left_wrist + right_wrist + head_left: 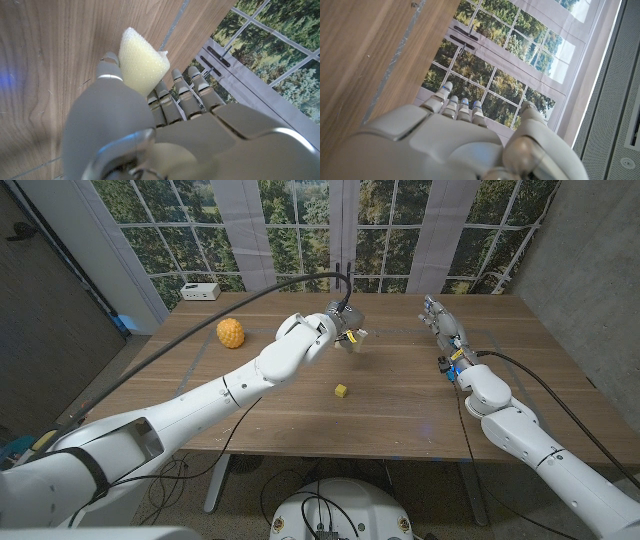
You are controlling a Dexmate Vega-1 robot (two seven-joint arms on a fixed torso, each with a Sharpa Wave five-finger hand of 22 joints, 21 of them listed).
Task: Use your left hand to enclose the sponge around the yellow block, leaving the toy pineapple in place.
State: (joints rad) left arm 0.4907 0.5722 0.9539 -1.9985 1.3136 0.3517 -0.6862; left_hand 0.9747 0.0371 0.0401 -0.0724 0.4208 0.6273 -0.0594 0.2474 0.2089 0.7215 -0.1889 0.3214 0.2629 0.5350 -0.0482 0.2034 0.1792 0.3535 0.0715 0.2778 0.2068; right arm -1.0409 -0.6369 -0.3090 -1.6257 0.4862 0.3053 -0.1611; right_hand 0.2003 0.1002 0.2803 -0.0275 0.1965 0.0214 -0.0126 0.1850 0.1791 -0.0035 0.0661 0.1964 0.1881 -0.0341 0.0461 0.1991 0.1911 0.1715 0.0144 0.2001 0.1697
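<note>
Toy pineapple (230, 333): on the wooden table (400, 415), far left side, well apart from everything else; nothing touching it.
Left hand (343, 327): raised over the table's middle, back of the block; pinching the sponge (141, 62), thumb on one side, fingers on the other.
Sponge: pale yellow, folded into a wedge in the left wrist view, tip sticking out past the fingers; clear of the tabletop as far as can be judged.
Yellow block (341, 391): small cube on bare wood, nearer the robot than the left hand, just beside that hand's shadow; not touched.
Right hand (442, 325): far right of the table, fingers stretched out together and holding nothing; hovering, not resting on the wood.
Step in hand: sponge picked up and carried; wrapping not yet begun.
Next move, as judgement: bring left hand back toward the block, lower, open the fold over the cube, close around it. Risk: knocking so light a block aside. Pineapple far off the path.
</note>
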